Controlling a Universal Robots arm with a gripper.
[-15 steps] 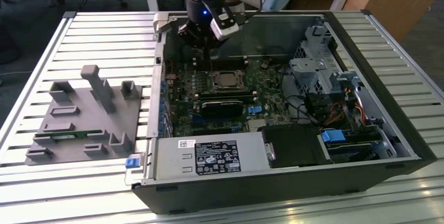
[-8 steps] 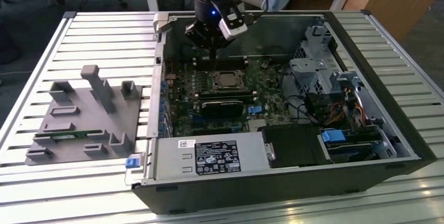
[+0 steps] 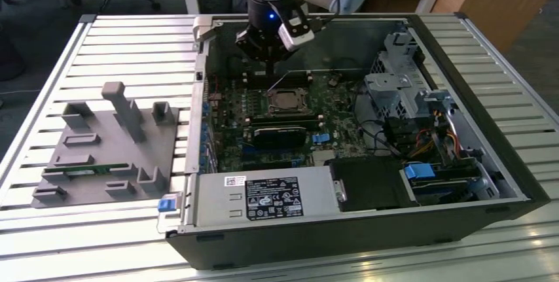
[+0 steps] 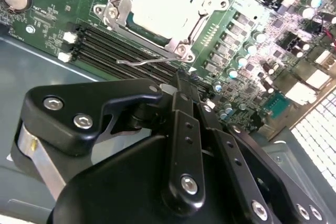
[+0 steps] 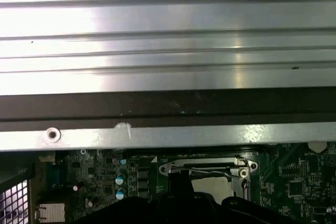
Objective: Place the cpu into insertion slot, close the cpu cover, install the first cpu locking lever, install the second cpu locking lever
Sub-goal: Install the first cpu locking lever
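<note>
A slatted metal surface point(image 3: 489, 66) carries an open computer case point(image 3: 489, 184), laid on its side so the motherboard point(image 3: 232, 135) faces up and can be reached from above. In the exterior view, a grey fixture block point(image 3: 105, 144) sits on the slats towards that view's left, right beside the case. The arm stands over the far edge of the board, its claw point(image 3: 266, 66) just above the insertion slot point(image 3: 287, 101), where the cpu point(image 3: 287, 102) already lies.

In the second wrist view, the cpu point(image 4: 165, 3) shows as a pale square seated in the insertion slot, with the cpu cover point(image 4: 202, 22) down around it as a silver frame. A thin wire locking lever point(image 4: 149, 61) runs along the near edge of the cover, beside the black memory slots point(image 4: 115, 45). The claw point(image 4: 184, 85) has its fingers drawn together and grips nothing, its tip hanging close to that lever, probably to press it.

In the first wrist view, the case wall point(image 5: 168, 108) crosses the picture, with the cover point(image 5: 207, 167) and its lever below it.
</note>
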